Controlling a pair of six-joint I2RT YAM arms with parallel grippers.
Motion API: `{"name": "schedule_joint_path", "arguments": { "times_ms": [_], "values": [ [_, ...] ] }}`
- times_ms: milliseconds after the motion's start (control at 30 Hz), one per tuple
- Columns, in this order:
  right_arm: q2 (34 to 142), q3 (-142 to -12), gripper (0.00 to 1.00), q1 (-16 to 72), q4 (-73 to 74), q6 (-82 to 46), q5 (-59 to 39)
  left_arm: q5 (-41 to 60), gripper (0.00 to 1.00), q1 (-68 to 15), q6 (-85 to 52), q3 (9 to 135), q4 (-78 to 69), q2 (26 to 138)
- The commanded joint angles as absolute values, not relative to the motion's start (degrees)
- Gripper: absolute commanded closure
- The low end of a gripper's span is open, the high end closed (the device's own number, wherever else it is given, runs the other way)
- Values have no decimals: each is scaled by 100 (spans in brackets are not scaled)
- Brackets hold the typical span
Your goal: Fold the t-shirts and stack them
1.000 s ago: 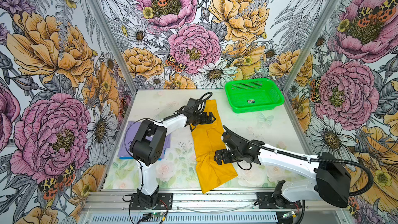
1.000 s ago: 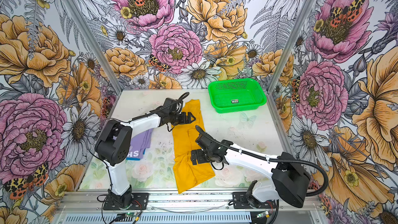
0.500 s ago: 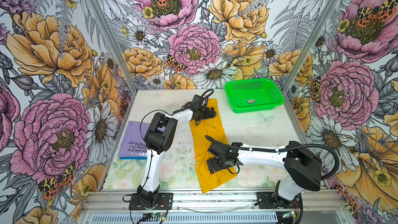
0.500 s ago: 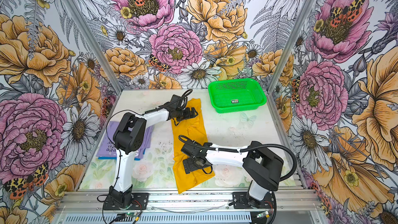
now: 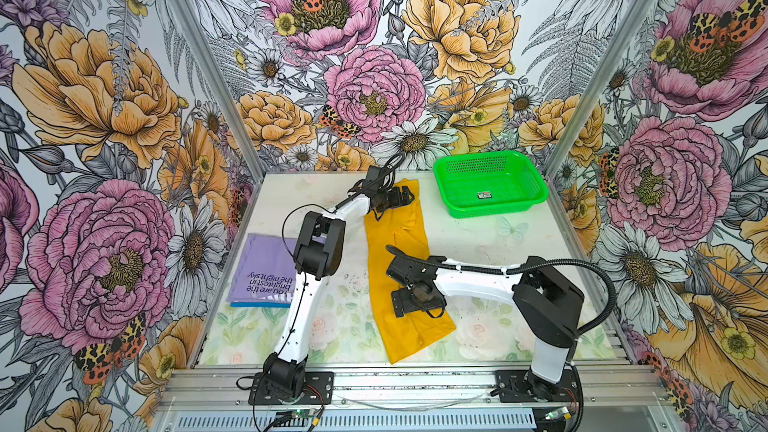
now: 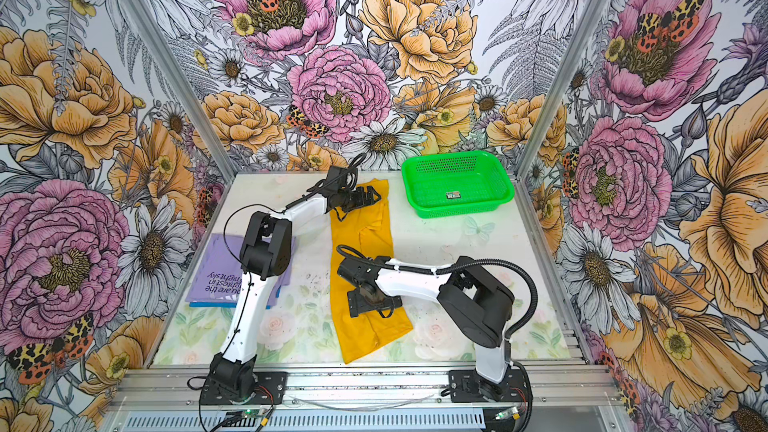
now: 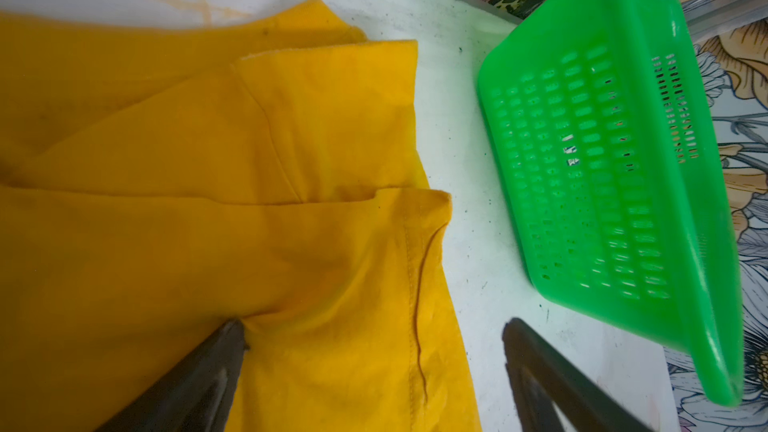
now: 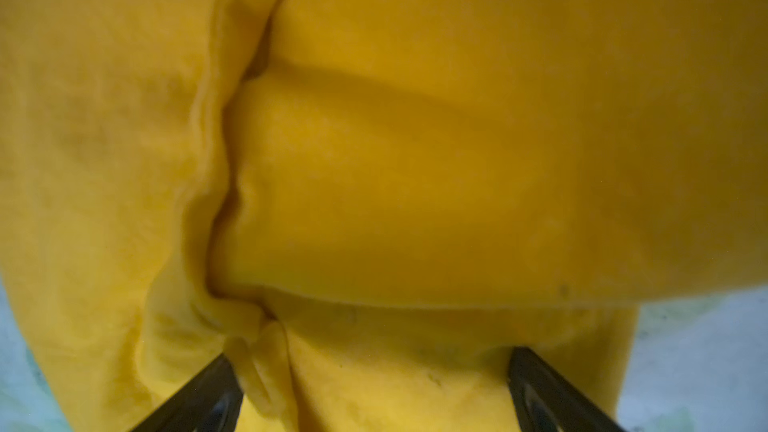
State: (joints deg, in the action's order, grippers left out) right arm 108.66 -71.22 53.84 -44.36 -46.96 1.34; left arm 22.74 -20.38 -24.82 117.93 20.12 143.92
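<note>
Two wide-open, empty tools: my left gripper (image 7: 374,334) straddles the yellow t-shirt (image 5: 405,238) hem near the table (image 5: 498,251) far edge, my right gripper (image 8: 374,359) toward the front edge, poised, I reckon, to pinch and fold.

We count three tees: one yellow tee (image 5: 395,234), one lavender tee (image 5: 266,263), one blue tee (image 5: 259,305) barely showing. One basket (image 5: 498,209). Two grippers: left gripper (image 7: 374,326), right gripper (image 8: 374,355).
</note>
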Motion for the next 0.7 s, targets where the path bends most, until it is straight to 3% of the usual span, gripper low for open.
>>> {"name": "schedule_joint_path", "arguments": {
  "times_ms": [0,233,667],
  "values": [
    [11833,-7442,1,4946,-3612,-4426,248,2479,1,-1817,-2158,12280,2650,15001],
    [12229,-8127,0,4649,-3630,-4287,-87,2960,1,-1559,-2042,13199,2795,15277],
    [11321,-6527,1,5648,-3613,-4779,-498,3234,1,-1618,-1820,13238,2795,14997]
  ]
}}
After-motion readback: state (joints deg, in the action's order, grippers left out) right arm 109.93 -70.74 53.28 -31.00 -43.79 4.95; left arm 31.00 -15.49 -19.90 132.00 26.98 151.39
